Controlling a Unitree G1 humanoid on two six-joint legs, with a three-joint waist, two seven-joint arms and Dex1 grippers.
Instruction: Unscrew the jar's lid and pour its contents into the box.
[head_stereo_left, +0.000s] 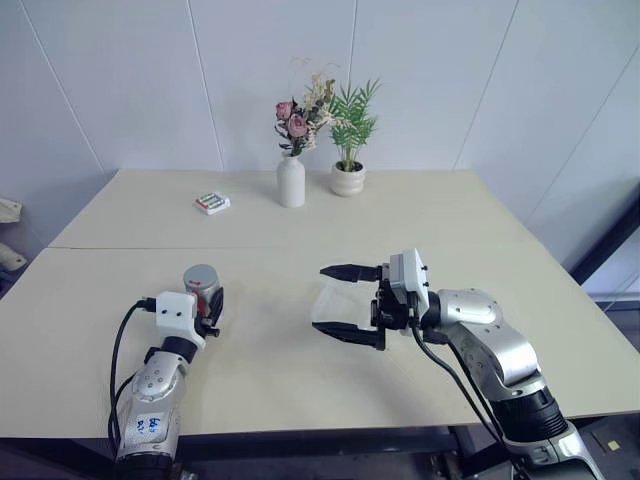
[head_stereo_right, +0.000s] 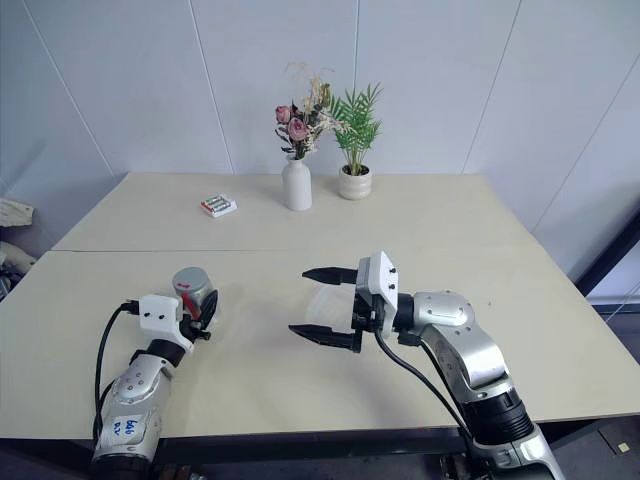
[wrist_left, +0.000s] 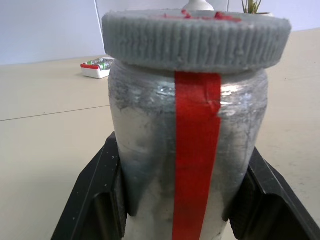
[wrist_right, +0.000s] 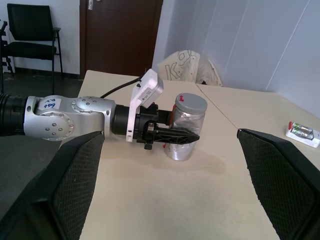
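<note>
Beige desk (head_stereo_left: 300, 220) fills the room's foreground, white walls behind; near the front edge toward the left, the left gripper (head_stereo_left: 208, 303) has its jaws clamped on the jar (head_stereo_left: 201, 287), which stands upright on the desk with the grey lid (wrist_left: 196, 37) on and a red strip down its side; toward the right, the right gripper (head_stereo_left: 338, 300) hovers with jaws wide, pointing left at the jar, the clear box (head_stereo_left: 340, 300) on the desk beneath its fingers; by the far edge sit a small white box (head_stereo_left: 212, 203), a vase (head_stereo_left: 291, 181) and a potted plant (head_stereo_left: 349, 178).
</note>
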